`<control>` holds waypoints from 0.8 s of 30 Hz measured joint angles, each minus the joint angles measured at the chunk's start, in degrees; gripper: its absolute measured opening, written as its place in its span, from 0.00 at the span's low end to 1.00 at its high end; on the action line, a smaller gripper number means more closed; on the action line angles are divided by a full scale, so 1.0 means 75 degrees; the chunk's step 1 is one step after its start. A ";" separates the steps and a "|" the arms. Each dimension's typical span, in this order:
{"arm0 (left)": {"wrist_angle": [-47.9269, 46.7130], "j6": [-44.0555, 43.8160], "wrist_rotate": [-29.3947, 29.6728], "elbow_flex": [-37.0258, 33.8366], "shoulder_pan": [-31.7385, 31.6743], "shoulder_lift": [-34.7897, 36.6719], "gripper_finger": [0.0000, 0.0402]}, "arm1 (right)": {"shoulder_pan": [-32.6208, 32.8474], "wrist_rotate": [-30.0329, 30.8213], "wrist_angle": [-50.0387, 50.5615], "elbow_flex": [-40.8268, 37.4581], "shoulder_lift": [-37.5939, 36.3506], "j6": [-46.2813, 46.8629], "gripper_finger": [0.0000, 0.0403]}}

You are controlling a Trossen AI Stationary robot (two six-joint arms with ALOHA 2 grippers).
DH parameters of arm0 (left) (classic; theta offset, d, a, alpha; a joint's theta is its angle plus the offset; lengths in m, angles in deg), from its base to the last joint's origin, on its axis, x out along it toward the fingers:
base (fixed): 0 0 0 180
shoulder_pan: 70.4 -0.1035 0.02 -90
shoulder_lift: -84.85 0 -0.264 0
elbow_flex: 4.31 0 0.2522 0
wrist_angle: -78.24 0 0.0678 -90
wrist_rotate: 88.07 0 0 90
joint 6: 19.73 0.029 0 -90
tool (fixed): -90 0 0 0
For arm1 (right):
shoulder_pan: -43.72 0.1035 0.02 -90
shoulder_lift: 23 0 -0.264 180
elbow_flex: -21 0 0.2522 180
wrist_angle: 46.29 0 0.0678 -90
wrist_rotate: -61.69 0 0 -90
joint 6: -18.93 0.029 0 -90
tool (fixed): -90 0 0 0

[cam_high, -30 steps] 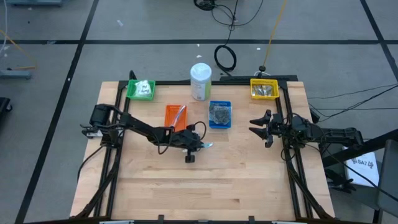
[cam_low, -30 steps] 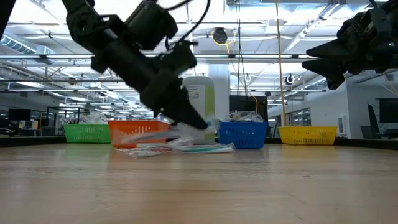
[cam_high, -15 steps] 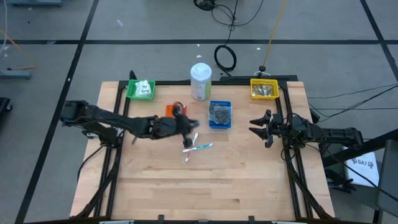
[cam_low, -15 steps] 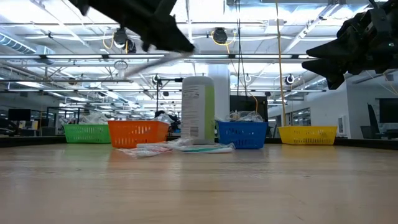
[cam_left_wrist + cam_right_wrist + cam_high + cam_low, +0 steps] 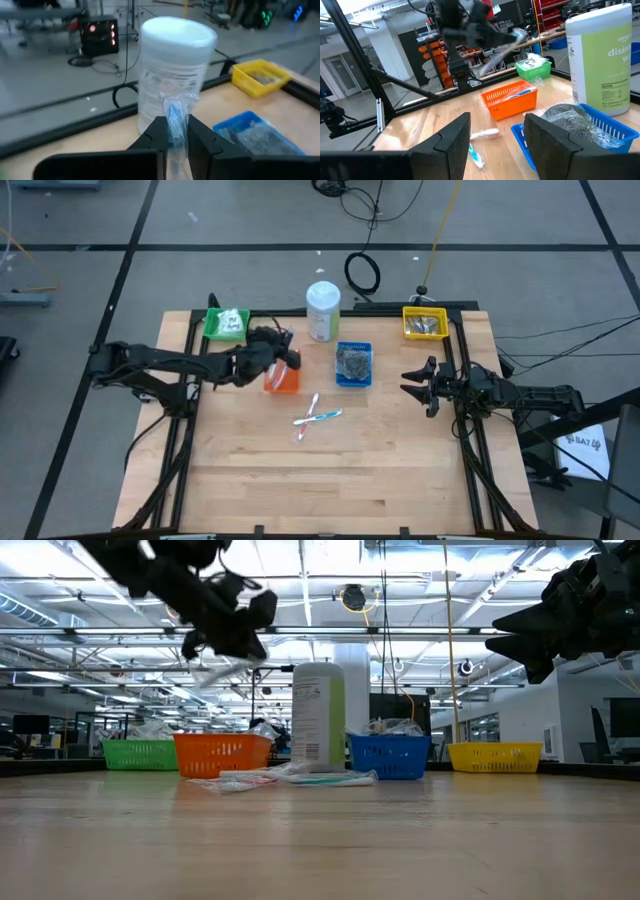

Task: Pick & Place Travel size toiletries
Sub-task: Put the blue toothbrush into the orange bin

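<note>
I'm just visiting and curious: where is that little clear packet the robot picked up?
The clear sachet is pinched in the left gripper, held in the air over the orange tray, near the white bottle.

— What stood on my tabletop (image 5: 330,480) at that moment?

— A pale wooden tabletop with a black frame around it. Along the far edge sat a green tray (image 5: 226,324), a tall white bottle with green label (image 5: 323,311) and a yellow tray (image 5: 424,323).

— Anything nearer the middle?

— An orange tray (image 5: 282,374) and a blue tray (image 5: 353,364), side by side but apart, just in front of the bottle.

— And beyond my tabletop?

— Grey floor with dark lines, and a coiled black cable (image 5: 362,273) lying behind the bottle.
</note>
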 joint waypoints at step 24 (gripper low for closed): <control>0.2167 -0.1039 -0.0334 -0.1533 -0.0778 -0.0964 0.18 | 0.0003 -0.0001 -0.0003 0.0000 0.0000 0.0000 0.44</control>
